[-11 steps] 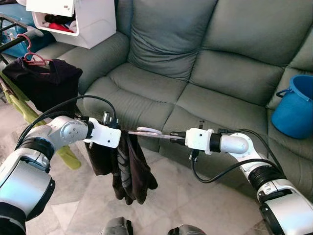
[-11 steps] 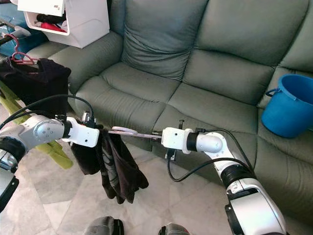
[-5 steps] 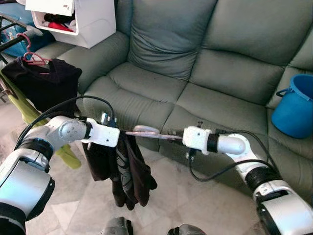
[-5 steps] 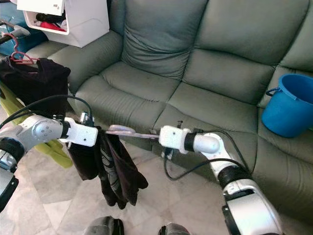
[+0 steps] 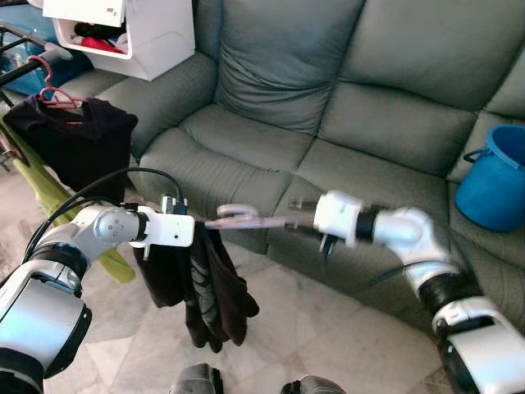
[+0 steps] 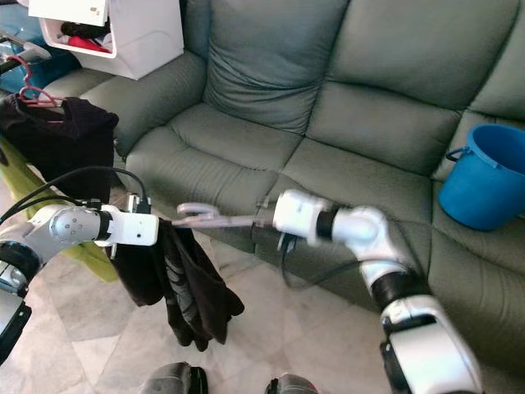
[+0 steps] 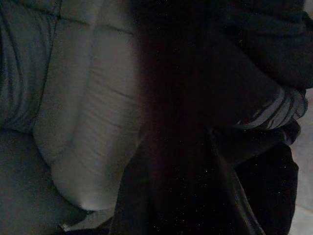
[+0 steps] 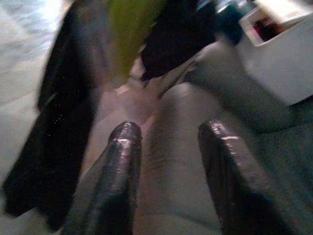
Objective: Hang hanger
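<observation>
A pale pink hanger [image 5: 235, 216] carries a dark garment [image 5: 215, 287] that hangs over the floor in front of the sofa. My left gripper [image 5: 195, 233] holds the hanger at its neck, with the fingers buried in the cloth. The left wrist view is dark, with the garment [image 7: 220, 112] close up. My right gripper [image 5: 297, 223] is blurred at the tip of the hanger's hook. In the right wrist view its fingers [image 8: 124, 147] stand apart with nothing between them. At the far left a rack bar [image 5: 18, 72] bears a pink hanger [image 5: 54, 92] with dark clothes.
The grey-green sofa [image 5: 344, 123] spans the background. A blue bucket [image 5: 494, 176] sits on its right seat and a white box [image 5: 131, 37] on its left armrest. A yellow-green cloth [image 5: 33, 185] hangs below the rack. Tiled floor lies underfoot.
My right gripper has opened off the hanger's hook and lifted slightly, blurred by motion. The left arm with hanger and garment has shifted a little to the left.
</observation>
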Controlling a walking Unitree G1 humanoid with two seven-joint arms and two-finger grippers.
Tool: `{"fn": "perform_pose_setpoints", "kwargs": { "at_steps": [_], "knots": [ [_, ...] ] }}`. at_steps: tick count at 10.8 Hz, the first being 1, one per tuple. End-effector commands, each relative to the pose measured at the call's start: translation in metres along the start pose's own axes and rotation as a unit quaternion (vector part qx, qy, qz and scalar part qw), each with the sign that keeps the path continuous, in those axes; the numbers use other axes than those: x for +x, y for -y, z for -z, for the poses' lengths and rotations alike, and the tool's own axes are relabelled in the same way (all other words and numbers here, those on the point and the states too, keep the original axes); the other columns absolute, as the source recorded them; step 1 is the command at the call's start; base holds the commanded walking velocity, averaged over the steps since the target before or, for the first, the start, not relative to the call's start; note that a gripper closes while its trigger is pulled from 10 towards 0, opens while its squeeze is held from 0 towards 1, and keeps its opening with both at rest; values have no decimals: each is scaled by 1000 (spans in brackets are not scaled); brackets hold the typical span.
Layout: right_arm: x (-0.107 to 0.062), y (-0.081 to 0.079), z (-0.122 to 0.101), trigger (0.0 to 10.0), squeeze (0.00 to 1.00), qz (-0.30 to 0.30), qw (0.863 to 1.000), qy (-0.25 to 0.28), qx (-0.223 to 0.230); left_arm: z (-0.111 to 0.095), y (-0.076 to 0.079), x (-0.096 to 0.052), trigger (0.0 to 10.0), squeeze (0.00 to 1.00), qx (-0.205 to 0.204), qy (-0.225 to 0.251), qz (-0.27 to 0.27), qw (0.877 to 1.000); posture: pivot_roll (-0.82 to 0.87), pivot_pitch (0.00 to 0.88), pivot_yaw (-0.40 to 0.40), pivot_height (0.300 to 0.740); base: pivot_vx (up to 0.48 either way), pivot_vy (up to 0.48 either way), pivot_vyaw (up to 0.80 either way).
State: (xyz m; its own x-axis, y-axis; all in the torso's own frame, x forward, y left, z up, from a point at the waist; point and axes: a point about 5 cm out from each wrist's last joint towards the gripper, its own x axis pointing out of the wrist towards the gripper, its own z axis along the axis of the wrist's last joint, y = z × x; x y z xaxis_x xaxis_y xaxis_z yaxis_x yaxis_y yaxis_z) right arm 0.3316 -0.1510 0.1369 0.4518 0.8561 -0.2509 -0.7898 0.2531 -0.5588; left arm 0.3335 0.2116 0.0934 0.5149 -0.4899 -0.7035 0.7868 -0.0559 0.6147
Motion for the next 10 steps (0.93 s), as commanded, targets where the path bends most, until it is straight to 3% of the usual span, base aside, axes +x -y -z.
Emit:
{"fn": "perform_pose_setpoints", "kwargs": {
  "at_steps": [1, 2, 4, 5, 6, 7, 8, 9, 10],
  "knots": [
    [-4, 22, -18, 10000, 1000, 22, 999, 35, 12, 4, -1, -3, 0, 0, -25, -2, -10, 1000, -82, 0, -31, 740, 0, 0, 0],
    [-3, 30, -30, 10000, 1000, 26, 996, 69, 46, 6, 1, -3, 0, 0, -41, -4, -13, 999, -82, 0, -31, 740, 0, 0, 0],
    [0, 54, -55, 10000, 1000, 116, 975, 160, 101, 11, 1, -3, 0, 0, -83, -13, -39, 996, -76, 0, -30, 740, 0, 0, 0],
    [-5, 65, -57, 10000, 1000, 190, 968, 151, 64, 13, 0, -4, 0, 0, -115, -9, -52, 992, -76, 0, -29, 740, 0, 0, 0],
    [-8, 69, -55, 10000, 1000, 223, 963, 142, 52, 13, -1, -5, 0, 0, -124, -7, -58, 991, -78, 0, -27, 740, 0, 0, 0],
    [-23, 77, -45, 10000, 1000, 315, 943, 98, 42, 13, -5, -6, 0, 0, -159, 7, -78, 984, -82, 0, -22, 740, 0, 0, 0],
    [-57, 85, -30, 10000, 1000, 456, 887, 55, 40, 19, -4, -9, 0, 0, -229, 18, -112, 967, -84, 0, -21, 740, 0, 0, 0],
    [-62, 83, -27, 10000, 1000, 473, 878, 51, 44, 21, -5, -9, 0, 0, -261, 22, -127, 957, -86, 0, -22, 740, 0, 0, 0],
    [-63, 70, -16, 10000, 1000, 489, 869, 40, 62, 22, -13, -10, 0, 0, -342, 43, -171, 923, -86, 0, -22, 740, 0, 0, 0]
  ]
}}
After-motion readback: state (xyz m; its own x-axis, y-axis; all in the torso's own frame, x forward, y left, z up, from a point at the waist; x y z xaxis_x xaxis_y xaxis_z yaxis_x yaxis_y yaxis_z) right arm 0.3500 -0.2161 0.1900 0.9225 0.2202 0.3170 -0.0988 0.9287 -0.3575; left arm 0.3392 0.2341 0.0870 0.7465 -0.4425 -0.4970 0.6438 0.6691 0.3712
